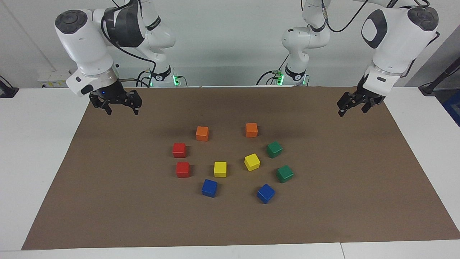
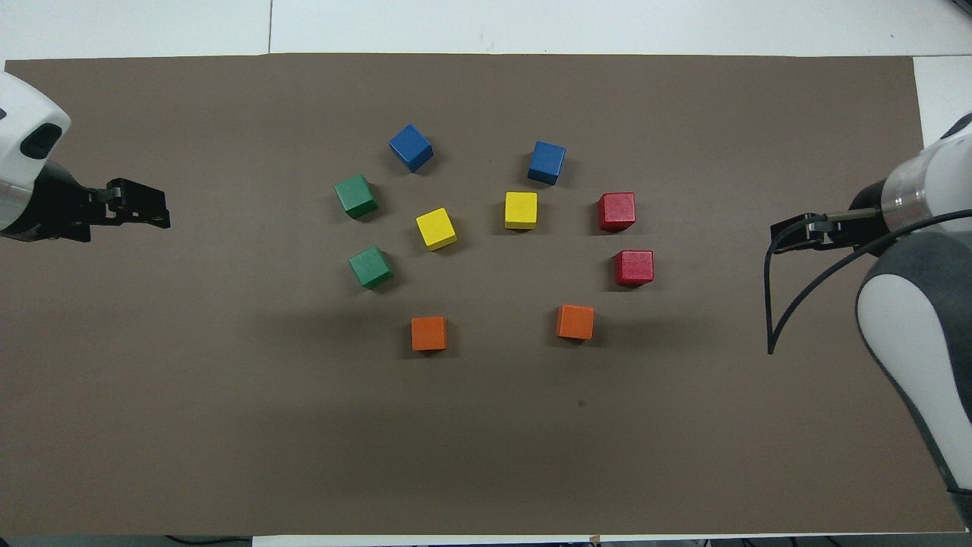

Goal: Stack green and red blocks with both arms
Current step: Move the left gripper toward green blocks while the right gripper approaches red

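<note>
- Both arms are cut off by the picture edges: from above only bits of them poke in at the side edges.
- The left gripper (image 1: 354, 105) hangs in the air at the upper right of the facing view, over the corner of the brown mat (image 1: 107, 201). Its jaws are spread wide and hold nothing.
- The right gripper (image 1: 122, 107) hangs at the upper left of that view, over the mat's other far corner. It is wide too, with nothing in it.
- From above, the right gripper (image 2: 790, 235) is partly covered by its own black cable (image 2: 771, 304).
- The two green blocks (image 1: 274, 149) (image 1: 284, 173) sit a little right of the middle in the facing view, near each other but apart.
- The two red blocks (image 1: 179, 150) (image 1: 183, 169) sit left of the middle, one just below the other.
- Around them lie two orange cubes (image 1: 202, 133) (image 1: 251, 130), two yellow cubes (image 1: 220, 169) (image 1: 252, 162) and two blue cubes (image 1: 209, 187) (image 1: 266, 193).
- All the cubes lie flat on the mat, none stacked, none touching.
- A white table (image 1: 32, 151) shows around the mat.
</note>
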Robot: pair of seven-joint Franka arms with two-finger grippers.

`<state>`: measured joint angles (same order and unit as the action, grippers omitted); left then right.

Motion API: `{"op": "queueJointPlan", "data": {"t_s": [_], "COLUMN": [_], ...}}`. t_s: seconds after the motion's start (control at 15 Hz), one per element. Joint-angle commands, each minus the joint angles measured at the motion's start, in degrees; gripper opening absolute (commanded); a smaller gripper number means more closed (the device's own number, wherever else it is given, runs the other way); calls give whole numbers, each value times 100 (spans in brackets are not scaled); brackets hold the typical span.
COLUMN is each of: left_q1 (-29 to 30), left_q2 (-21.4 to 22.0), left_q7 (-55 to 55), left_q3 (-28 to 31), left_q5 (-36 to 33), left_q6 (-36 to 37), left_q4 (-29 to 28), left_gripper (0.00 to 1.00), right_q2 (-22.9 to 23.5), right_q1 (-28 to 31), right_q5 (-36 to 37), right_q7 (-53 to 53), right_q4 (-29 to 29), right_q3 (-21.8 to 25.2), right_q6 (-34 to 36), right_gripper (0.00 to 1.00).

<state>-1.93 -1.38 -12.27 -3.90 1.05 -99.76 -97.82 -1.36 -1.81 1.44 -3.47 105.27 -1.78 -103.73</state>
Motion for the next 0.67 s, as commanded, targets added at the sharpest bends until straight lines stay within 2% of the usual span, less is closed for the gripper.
{"op": "queueJointPlan", "data": {"t_s": [0.0,0.27,0.53,0.6], "left_q1": [-481,-755,-1378,-1406], "left_q2": [-247,-591,-1144,-1172], "left_q7": [-1211,-2058,-3306,-3387], "left_q3": [39,30,56,48], "left_q5": [-17,44,44,36], "left_q6": [-298,-535,-1167,-1299], "left_q4": [-106,-141,-141,-193], "left_gripper": [100,100,100,100], "right_q2": [30,328,758,855], "right_q1": [-100,-390,-618,-671], "right_q5": [-38,-47,-47,-47], "right_q7": [-267,-601,-672,-681], "right_q4": [318,433,381,372], "right_q3": [-15,-15,-15,-15], "right_q6": [-497,-815,-1306,-1377], "right_gripper": [100,100,100,100]}}
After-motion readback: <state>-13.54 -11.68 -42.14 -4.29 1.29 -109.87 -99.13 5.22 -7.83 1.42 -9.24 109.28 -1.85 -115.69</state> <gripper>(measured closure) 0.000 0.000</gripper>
